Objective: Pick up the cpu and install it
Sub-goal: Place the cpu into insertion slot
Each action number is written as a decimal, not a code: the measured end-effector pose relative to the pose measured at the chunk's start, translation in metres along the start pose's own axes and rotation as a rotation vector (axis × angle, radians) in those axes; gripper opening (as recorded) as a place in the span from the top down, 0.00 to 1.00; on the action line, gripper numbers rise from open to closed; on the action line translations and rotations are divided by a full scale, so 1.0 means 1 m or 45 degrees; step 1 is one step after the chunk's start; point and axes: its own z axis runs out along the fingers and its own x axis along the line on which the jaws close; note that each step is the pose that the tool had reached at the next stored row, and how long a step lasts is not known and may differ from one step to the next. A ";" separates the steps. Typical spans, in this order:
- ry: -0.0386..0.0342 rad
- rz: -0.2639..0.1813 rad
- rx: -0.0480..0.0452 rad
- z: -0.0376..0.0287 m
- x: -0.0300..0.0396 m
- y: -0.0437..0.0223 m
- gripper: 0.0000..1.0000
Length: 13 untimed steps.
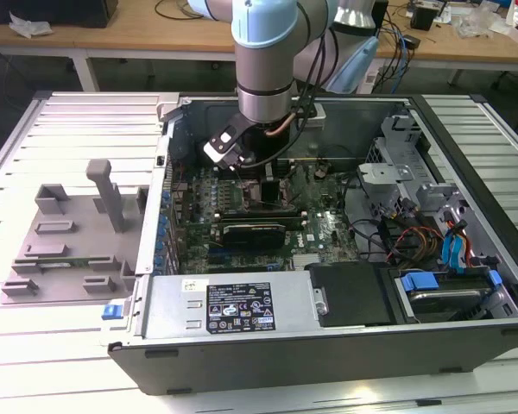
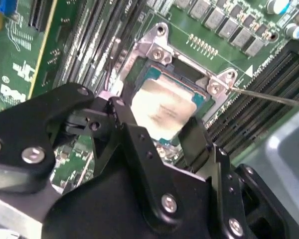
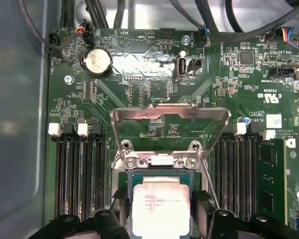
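I see the open computer case [image 1: 328, 362] across the exterior view's middle, with the arm [image 1: 263, 60] reaching in from upper centre. In the first wrist view, over the motherboard [image 3: 154, 84] and the raised socket frame [image 3: 169, 117], the gripper [image 3: 160, 219] hovers part open over the cpu [image 3: 159, 199] at the socket.

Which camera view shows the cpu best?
The first wrist view: the cpu faces the camera squarely. The second wrist view shows it slanted, partly behind the gripper. In the exterior view the arm covers it.
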 end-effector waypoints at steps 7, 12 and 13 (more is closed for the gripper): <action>-0.0003 0.000 0.000 -0.0113 -0.0004 0.0008 0.37; -0.0003 0.000 0.000 -0.0120 -0.0005 0.0009 0.64; -0.0003 0.000 0.000 -0.0121 -0.0005 0.0009 0.69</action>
